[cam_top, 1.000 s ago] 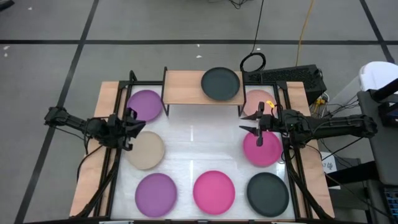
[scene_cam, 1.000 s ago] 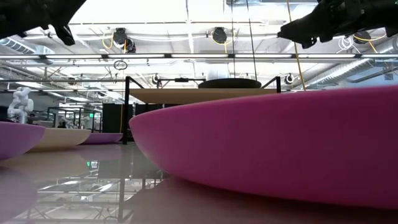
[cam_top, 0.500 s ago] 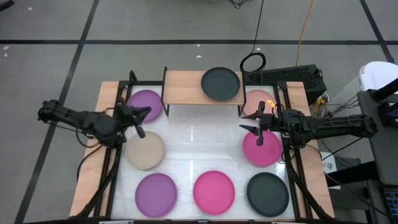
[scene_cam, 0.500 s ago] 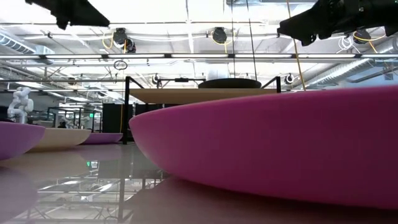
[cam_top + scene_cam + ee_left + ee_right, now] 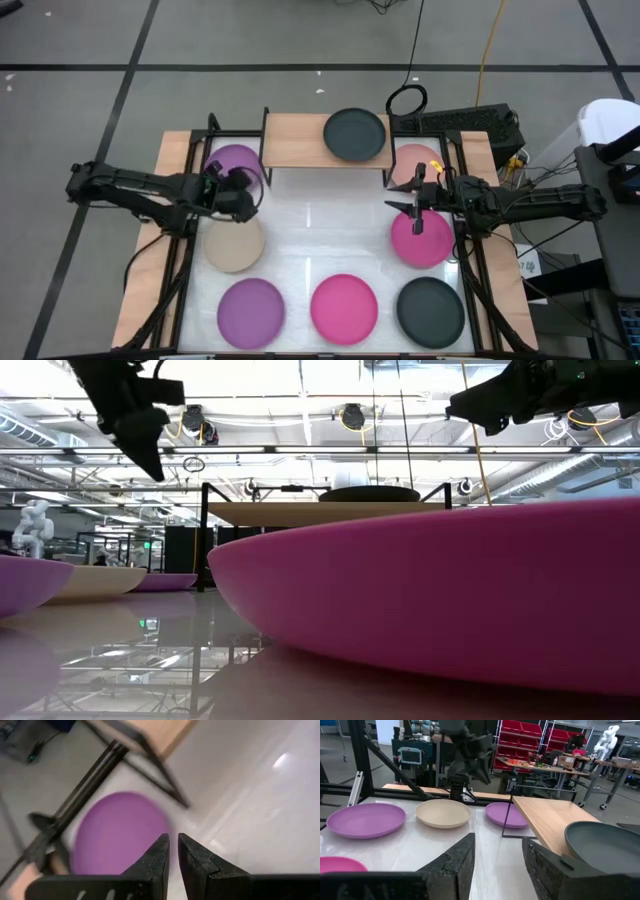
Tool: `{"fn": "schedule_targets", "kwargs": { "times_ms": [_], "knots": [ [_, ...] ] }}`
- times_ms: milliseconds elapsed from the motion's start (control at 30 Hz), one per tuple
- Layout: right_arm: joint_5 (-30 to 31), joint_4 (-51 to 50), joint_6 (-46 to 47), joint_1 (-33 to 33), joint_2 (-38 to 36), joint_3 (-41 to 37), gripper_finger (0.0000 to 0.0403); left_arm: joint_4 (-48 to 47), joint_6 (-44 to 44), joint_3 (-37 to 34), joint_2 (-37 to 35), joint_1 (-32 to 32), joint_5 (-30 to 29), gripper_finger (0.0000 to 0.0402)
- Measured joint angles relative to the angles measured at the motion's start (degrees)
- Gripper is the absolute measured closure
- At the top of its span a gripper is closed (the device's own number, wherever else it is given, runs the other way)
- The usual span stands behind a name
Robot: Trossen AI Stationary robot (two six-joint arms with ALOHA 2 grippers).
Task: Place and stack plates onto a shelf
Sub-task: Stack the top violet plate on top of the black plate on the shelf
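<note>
The shelf [image 5: 300,141] stands at the table's far edge with one dark grey plate [image 5: 355,135] on its wooden top. A purple plate [image 5: 232,163] and a beige plate [image 5: 233,245] lie flat on the left of the table, a pale pink plate [image 5: 412,162] and a magenta plate [image 5: 421,240] on the right. My left gripper [image 5: 250,190] hovers shut just past the purple plate's [image 5: 115,835] near right rim, touching nothing. My right gripper [image 5: 410,205] hangs open above the magenta plate's far edge. In the low view the left gripper [image 5: 140,435] points down.
Along the near edge lie a second purple plate [image 5: 250,312], a second magenta plate [image 5: 344,307] and a second dark grey plate [image 5: 430,310]. A black frame [image 5: 190,250] runs along both table sides. Bare white tabletop [image 5: 320,225] lies between the grippers.
My left gripper has swung from beside the beige plate toward the table's right and far side, past the purple plate's near rim. It has tipped downward and come lower. The right arm and all plates have kept still.
</note>
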Motion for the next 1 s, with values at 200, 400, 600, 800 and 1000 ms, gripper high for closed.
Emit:
{"fn": "schedule_targets", "kwargs": {
  "times_ms": [200,400,600,800,1000],
  "knots": [
    [0.0,0.1,0.0,0.0,0.0,0.0,0.0259,-14.1,-0.2,4.7,0.3,13.5,0.0,0.0355],
    [0.0,0.1,-0.1,0.0,0.0,0.0,0.0259,-18.8,1.2,6.0,0.0,29.2,1.0,0.0355],
    [0.0,-0.5,0.0,0.0,0.0,0.0,0.0259,-0.3,11.8,1.2,-0.1,32.3,14.8,0.0355],
    [0.0,-2.6,0.5,0.0,0.0,0.0,0.0259,3.2,16.0,-3.7,-0.2,32.2,21.3,0.0355],
    [0.0,-2.2,0.5,0.0,0.0,0.0,0.0259,3.5,16.0,-9.3,0.3,30.4,24.4,0.0354]
  ]
}}
